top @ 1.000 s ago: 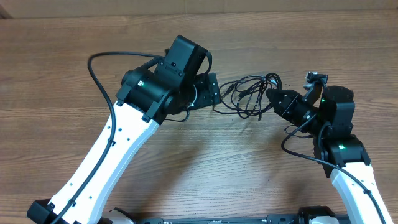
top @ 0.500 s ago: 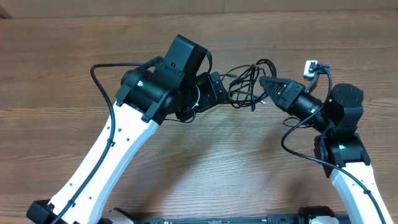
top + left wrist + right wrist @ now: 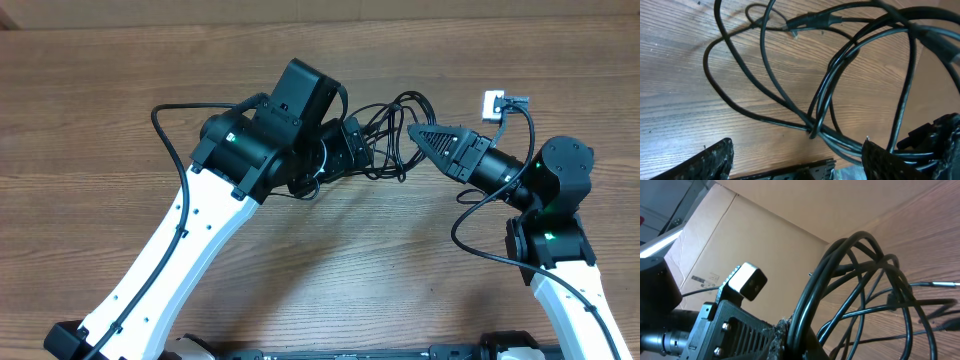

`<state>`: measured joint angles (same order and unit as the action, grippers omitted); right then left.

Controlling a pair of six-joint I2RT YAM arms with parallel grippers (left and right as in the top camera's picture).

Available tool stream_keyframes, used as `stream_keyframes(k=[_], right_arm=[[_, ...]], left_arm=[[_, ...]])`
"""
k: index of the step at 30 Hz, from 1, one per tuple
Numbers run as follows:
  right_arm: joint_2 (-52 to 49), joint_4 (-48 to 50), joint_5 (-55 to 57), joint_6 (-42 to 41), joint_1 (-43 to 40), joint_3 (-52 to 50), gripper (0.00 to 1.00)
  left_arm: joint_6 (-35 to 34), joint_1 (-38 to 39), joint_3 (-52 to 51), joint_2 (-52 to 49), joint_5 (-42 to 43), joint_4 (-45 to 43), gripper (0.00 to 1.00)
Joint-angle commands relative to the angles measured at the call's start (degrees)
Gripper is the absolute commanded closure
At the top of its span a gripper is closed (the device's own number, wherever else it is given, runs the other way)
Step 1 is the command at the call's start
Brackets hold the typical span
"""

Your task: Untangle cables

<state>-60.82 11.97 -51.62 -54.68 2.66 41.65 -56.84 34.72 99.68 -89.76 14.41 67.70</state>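
Overhead: the cables point(image 3: 392, 120) hang bunched in a loose tangle above the tabletop point(image 3: 120, 80), between the two arms. The left gripper point(image 3: 352, 150) is at the tangle's left edge and the right gripper point(image 3: 420, 134) meets its right edge.

Left wrist: the left gripper's fingers point(image 3: 715, 160) stand wide apart and clamp nothing. Loops of cable point(image 3: 815, 117) hang above the wood between them, and several strands run close past the right-hand finger; I can't tell if they touch it.

Right wrist: the right gripper point(image 3: 790, 337) is closed tight on a bundle of strands, which arch up and away from the jaws.
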Motion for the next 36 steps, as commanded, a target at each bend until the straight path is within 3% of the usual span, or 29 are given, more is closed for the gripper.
stream_keyframes(k=[1, 6, 19, 28, 33, 36], right_arm=[[0.26, 0.81, -1.07, -1.18, -0.13, 0.81, 0.96], [0.26, 0.87, -1.27, -3.89, -0.13, 0.81, 0.96], [0.26, 5.79, -3.58, -7.58, -0.13, 0.81, 0.96], [0.26, 7.04, -5.05, -8.76, -0.13, 0.81, 0.96], [0.24, 7.02, -4.79, -8.74, -0.15, 0.81, 0.96], [0.24, 6.73, -4.42, -8.44, -0.13, 0.81, 0.96]], left_arm=[[2.89, 1.73, 0.39, 0.02, 1.18, -2.01, 0.16], [6.32, 3.65, 0.39, -0.2, 1.68, -4.57, 0.08], [8.46, 3.67, 0.22, -1.33, -0.04, -4.28, 0.14], [8.39, 3.67, 0.2, -2.97, 0.83, -5.03, 0.12], [9.86, 3.67, 0.2, -2.97, 6.21, -5.01, 0.12], [12.11, 3.48, 0.2, -2.97, 9.29, -4.98, 0.0]])
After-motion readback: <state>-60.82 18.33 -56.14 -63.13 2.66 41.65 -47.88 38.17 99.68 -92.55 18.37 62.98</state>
